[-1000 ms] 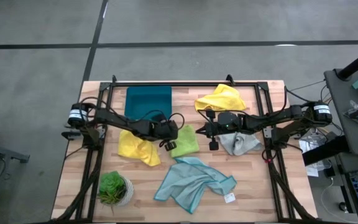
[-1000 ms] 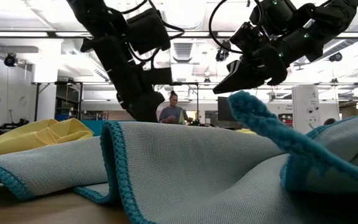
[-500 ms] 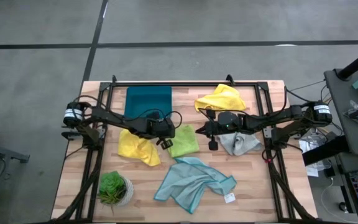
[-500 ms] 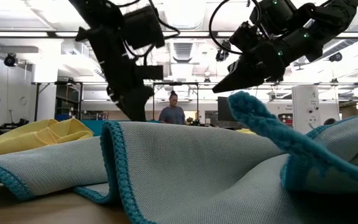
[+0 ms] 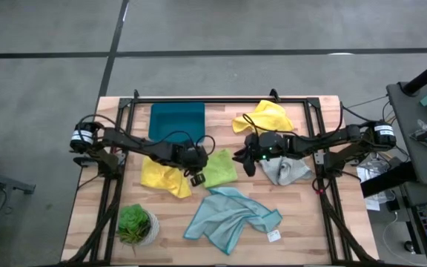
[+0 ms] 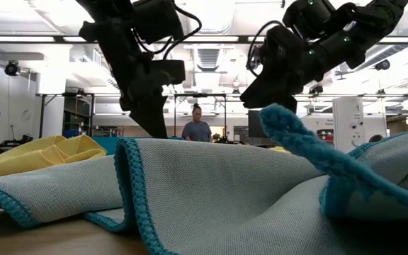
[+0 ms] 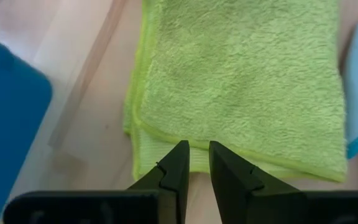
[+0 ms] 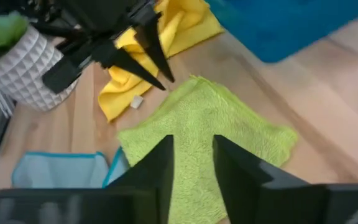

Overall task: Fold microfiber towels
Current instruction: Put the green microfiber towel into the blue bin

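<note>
Wooden table (image 5: 310, 215): folded lime green microfiber towel (image 5: 219, 167) between left gripper (image 5: 196, 178), nearly closed, empty, and right gripper (image 5: 247, 165), slightly open, empty

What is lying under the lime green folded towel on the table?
The lime green folded microfiber towel lies on the bare wooden table, its own lower layer peeking out. Whatever else it covers cannot be seen.
</note>
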Tool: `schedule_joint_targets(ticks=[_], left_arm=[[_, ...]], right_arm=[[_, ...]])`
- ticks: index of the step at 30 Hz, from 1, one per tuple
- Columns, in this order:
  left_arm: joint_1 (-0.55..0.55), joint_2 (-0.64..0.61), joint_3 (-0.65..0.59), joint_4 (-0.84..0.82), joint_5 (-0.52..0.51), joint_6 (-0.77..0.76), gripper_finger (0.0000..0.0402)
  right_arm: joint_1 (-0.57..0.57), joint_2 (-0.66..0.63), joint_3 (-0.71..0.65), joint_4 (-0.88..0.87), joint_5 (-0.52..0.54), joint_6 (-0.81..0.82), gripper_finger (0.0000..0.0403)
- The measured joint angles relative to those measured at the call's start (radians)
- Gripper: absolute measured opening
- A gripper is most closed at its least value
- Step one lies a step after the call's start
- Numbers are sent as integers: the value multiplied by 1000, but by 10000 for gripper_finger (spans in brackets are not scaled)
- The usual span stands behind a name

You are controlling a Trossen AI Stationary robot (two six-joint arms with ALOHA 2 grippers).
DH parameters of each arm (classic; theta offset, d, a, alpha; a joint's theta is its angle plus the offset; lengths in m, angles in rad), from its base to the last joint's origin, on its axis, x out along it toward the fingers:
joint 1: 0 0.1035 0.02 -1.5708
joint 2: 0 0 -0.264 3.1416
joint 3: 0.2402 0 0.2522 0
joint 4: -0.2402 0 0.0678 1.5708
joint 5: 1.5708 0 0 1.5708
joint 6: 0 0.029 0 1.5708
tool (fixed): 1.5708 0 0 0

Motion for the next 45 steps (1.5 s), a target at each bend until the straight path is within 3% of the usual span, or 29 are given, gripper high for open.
schedule_joint_targets(ticks=[6, 13, 23, 28, 45], left_arm=[[-3, 0, 0, 11, 4, -14, 47], [-3, 0, 0, 27, 60, -39, 57], [-6, -1, 0, 22, 102, -94, 176], [-6, -1, 0, 21, 101, -75, 210], [-8, -1, 0, 27, 101, -12, 215]], right_arm=[[-1, 22, 0, -12, 21, 82, 163], [-18, 158, 26, -13, 37, 144, 180], [-39, 309, 118, -37, -2, 150, 180], [-43, 368, 160, -49, -25, 148, 180], [-81, 289, 177, -234, -27, 99, 180]])
